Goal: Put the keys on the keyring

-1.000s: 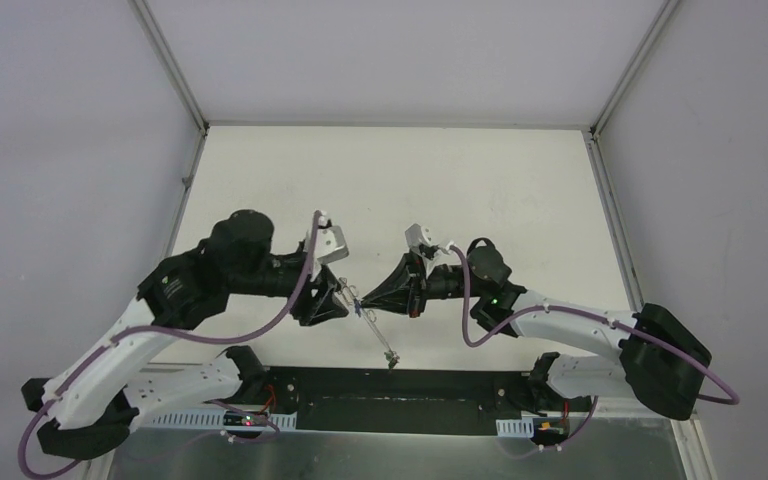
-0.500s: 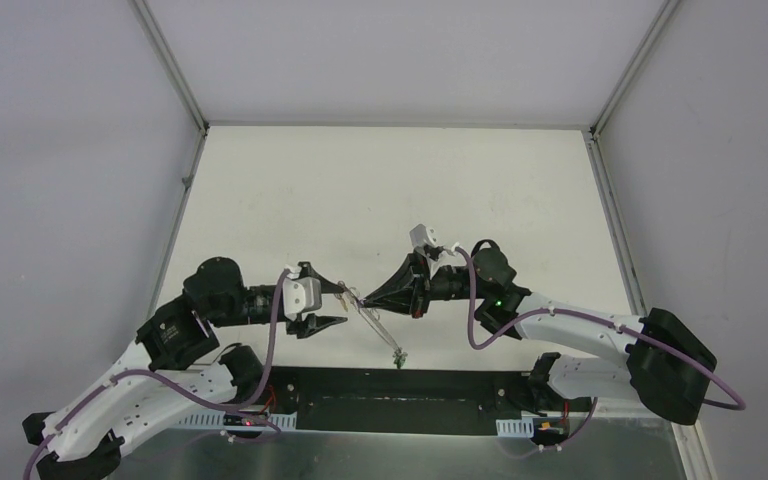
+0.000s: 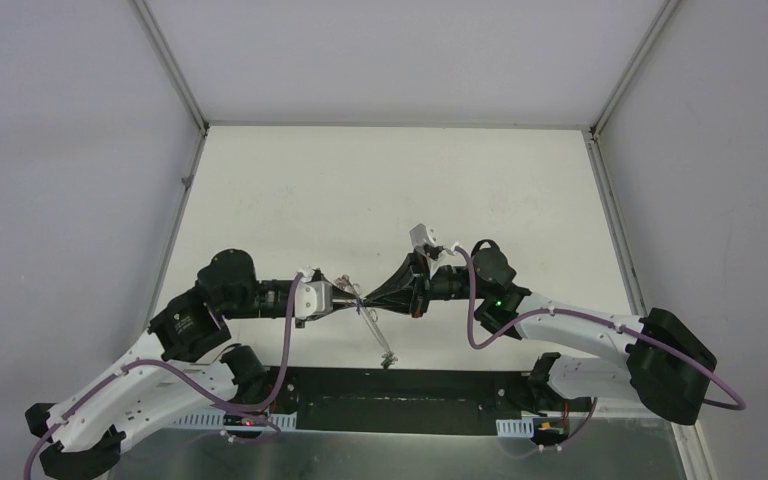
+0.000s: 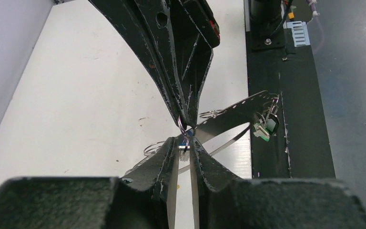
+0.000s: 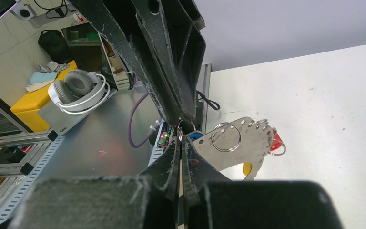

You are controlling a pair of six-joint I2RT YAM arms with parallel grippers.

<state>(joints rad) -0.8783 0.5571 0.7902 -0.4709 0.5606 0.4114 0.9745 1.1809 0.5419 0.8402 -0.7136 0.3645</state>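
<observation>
keyring (image 5: 250,143) dull metal, split rings (image 5: 226,138) shiny; left end effector (image 4: 185,143) scuffed matt black plastic

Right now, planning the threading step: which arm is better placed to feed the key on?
Left. The left gripper pinches the blue-tagged key beside the split ring; the right gripper is shut on that ring, steadying the keyring.

No readable text
I find no legible lettering; any print on the grey box (image 5: 66,125) at nine o'clock is too small.
</observation>
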